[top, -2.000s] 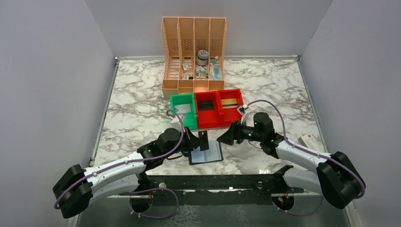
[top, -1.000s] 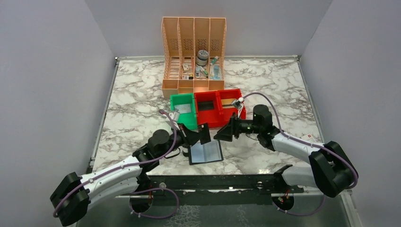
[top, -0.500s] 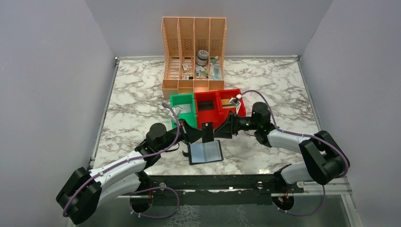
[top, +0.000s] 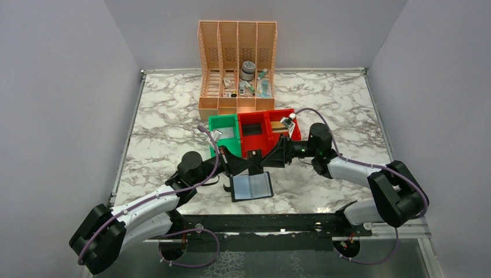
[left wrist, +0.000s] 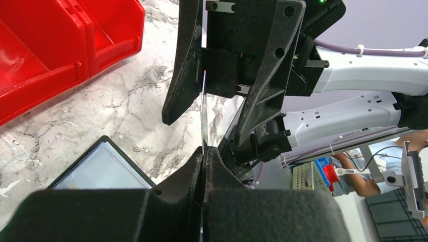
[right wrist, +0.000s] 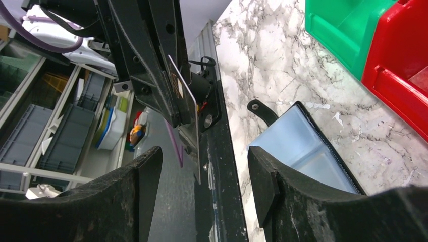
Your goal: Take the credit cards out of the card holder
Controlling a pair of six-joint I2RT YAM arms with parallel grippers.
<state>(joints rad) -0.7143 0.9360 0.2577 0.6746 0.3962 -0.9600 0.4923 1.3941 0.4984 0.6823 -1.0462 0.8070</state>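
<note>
Near bench (top: 168, 145) centre, card holder (top: 252, 186): we see it open, flat.
credit card (right wrist: 184, 96): upright, raised by card holder's far edge.
left fingers (left wrist: 192, 174): clenched on credit card.
right fingers (right wrist: 144, 171): released, straddling it, not touching.

Card holder (top: 252, 186) on table (top: 168, 127), near edge, before bins (top: 266, 128); rack (top: 237, 40) behind bins

No legible text or labels

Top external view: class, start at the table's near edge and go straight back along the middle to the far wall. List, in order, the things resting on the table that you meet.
Open black wallet → red bin → orange file rack.
</note>
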